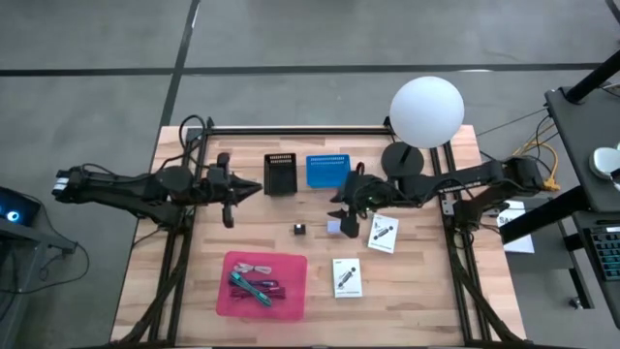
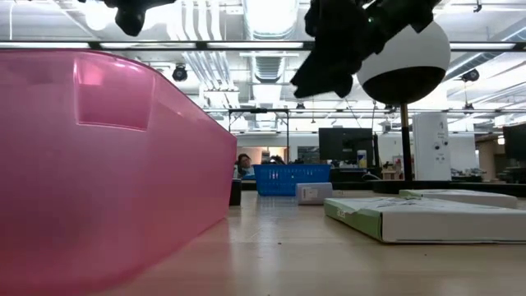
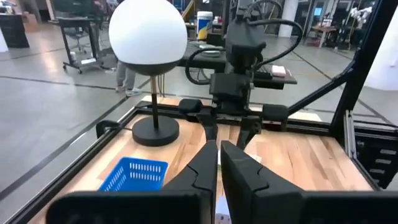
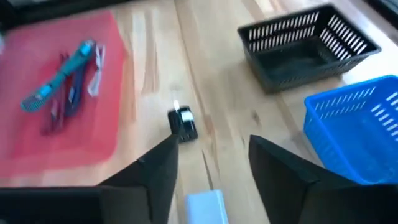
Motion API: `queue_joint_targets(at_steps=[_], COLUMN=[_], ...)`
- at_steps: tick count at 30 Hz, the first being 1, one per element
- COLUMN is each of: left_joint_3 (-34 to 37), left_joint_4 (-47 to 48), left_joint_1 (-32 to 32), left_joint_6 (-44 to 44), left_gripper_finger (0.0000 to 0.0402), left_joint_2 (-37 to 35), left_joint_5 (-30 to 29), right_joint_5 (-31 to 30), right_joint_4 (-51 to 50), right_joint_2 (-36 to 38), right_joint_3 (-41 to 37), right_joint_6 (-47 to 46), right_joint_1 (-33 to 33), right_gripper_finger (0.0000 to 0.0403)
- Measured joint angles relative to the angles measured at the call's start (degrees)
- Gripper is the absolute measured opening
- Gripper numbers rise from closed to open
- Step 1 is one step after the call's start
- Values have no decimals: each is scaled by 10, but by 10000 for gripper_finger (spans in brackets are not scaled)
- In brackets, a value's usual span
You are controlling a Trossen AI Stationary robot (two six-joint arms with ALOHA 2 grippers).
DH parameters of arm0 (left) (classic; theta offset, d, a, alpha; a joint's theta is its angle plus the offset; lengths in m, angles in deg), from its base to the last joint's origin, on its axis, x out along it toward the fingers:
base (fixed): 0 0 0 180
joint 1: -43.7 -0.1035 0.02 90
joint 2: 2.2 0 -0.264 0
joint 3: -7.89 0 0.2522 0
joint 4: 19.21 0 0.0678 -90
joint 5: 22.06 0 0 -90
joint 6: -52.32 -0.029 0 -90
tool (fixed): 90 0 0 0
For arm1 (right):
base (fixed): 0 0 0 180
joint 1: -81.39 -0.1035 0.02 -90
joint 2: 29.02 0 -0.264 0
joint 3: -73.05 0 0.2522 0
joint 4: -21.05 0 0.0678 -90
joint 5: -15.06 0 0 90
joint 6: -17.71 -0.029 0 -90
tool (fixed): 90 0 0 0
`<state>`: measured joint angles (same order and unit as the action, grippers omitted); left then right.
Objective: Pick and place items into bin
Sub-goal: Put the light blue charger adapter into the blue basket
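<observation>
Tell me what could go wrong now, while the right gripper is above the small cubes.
The right gripper hangs open over the lavender cube. The black cube lies close, so a finger could knock it aside. The card also lies beside the gripper and could be dragged. The pink bin is some way off, so a loosely held cube might drop.

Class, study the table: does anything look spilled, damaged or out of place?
Nothing stands out. The black cube, lavender cube and two cards lie loose on the wood, outside the pink bin, simply unsorted.
</observation>
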<state>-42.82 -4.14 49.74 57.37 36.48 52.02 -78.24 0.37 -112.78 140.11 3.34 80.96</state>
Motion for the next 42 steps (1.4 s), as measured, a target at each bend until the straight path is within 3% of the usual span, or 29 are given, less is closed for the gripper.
queue_joint_targets(at_steps=[10,13,17,26,37,42], left_joint_3=[7,7,7,7,7,7], left_joint_4=[23,22,23,23,22,22], left_joint_1=[0,0,0,0,0,0], left_joint_6=[5,5,5,6,6,7], left_gripper_finger=[5,5,5,5,5,5], left_joint_2=[-6,-3,-2,0,1,0], left_joint_5=[-3,-3,-4,-5,-4,-4], right_joint_5=[6,40,83,78,72,66], right_joint_4=[-2,-2,-2,-7,-15,-14], right_joint_2=[-112,-134,-149,-170,-211,-210], right_joint_3=[0,0,0,-1,-1,0], right_joint_6=[38,47,75,158,150,146], right_joint_1=[-1,-1,-1,0,1,1], right_gripper_finger=[217,215,215,215,247,240])
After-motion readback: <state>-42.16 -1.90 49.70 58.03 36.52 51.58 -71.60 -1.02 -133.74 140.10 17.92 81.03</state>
